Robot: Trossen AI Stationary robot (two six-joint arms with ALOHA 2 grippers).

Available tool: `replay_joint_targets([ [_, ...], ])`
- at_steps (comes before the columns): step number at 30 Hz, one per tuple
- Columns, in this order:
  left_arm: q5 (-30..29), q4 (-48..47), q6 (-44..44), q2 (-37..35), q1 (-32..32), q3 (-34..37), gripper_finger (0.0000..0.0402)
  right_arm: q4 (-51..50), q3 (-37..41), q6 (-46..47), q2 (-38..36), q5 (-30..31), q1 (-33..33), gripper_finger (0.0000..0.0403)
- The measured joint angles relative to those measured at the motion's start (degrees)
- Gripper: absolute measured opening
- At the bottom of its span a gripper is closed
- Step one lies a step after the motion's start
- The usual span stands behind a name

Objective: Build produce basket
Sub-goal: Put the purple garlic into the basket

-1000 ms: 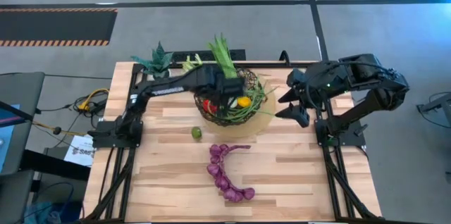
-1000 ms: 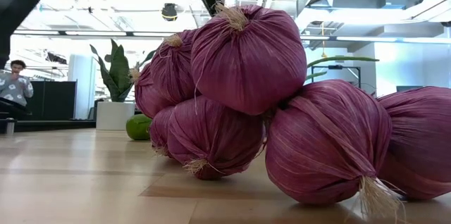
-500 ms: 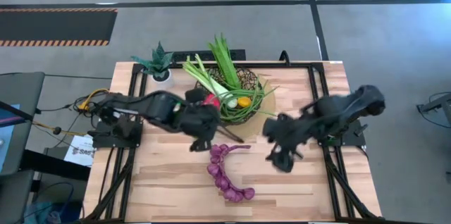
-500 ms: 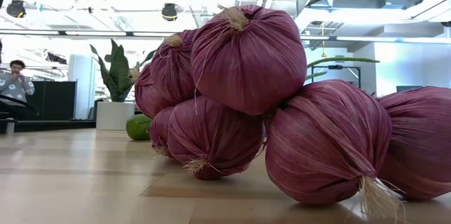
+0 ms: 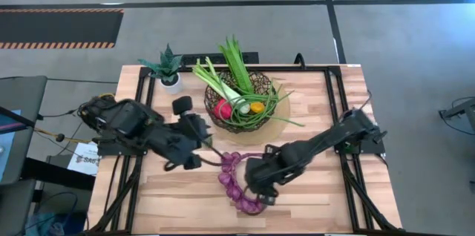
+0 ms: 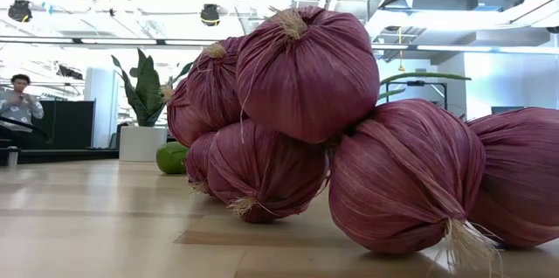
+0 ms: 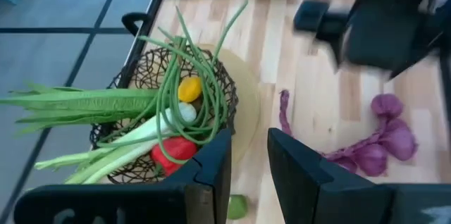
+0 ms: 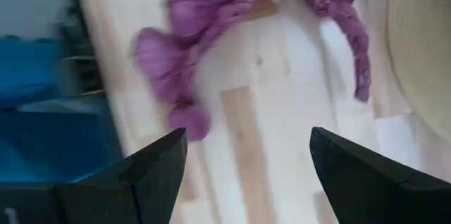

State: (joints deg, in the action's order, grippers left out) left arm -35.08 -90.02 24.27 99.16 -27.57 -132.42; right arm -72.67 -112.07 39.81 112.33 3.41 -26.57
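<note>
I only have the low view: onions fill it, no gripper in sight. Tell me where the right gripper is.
Observer: The right gripper hovers open over the onion string.
Operator: Report the basket.
Observer: The basket already holds the leek, beans, red pepper and lemon.
Operator: Now the left gripper.
Observer: The left gripper is above the table near the basket, with the lime lying under it.

Bare pale-wood table [image 5: 326,191] right of purple braided onion string [image 5: 236,182]; dark wire basket [image 5: 261,82] blocks behind.
</note>
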Motion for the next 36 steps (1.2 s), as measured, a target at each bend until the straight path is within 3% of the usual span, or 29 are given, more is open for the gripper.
replay_joint_targets([
  [6, -0.3, 0.0, 2.0, -3.0, -2.8, 0.0, 0.0082, 7.5, 0.0, -2.9, 8.1, 0.2, 1.9, 0.0317],
  [12, -0.3, 0.0, 2.4, -3.6, -4.9, 0.0, 0.0082, 21.0, -0.3, -3.8, 13.4, -8.1, 2.1, 0.0317],
  [15, -0.2, 0.0, 2.1, -3.6, -6.1, 0.5, 0.0082, 22.6, -0.3, -1.7, 13.8, -9.3, 2.2, 0.0317],
  [26, -0.2, 0.0, 1.5, -3.7, -8.0, 8.6, 0.0082, 26.4, -0.4, 1.0, 15.5, 1.1, 3.3, 0.0317],
  [36, 0.1, 0.0, 1.5, -4.2, -7.9, 8.9, 0.0082, 25.2, -0.6, 2.0, 20.7, 0.6, 3.4, 0.0317],
])
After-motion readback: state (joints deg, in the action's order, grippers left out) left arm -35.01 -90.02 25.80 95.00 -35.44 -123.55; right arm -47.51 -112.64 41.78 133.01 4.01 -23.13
